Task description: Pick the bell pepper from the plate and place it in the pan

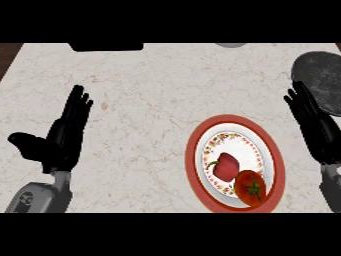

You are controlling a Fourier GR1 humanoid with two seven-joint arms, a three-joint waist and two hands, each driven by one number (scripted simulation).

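A red bell pepper (pixel 225 166) lies on a red-rimmed, flower-patterned plate (pixel 202 150) at the near right of a pale marbled bench (pixel 151 100), with a tomato (pixel 251 187) touching it on the side nearer the robot. The dark grey pan (pixel 329 80) sits at the bench's far right corner, beyond the plate and apart from it. Between plate and pan, the robot's right hand (pixel 317 127) stands open, fingers straight and pointing away from the robot, holding nothing, its fingertips just beside the pan's near edge. Well across the bench on the left, the left hand (pixel 62 135) is likewise open and empty, fingers straight, thumb spread outward. A black object (pixel 106 46) and a grey one (pixel 232 45) show partly at the far edge.
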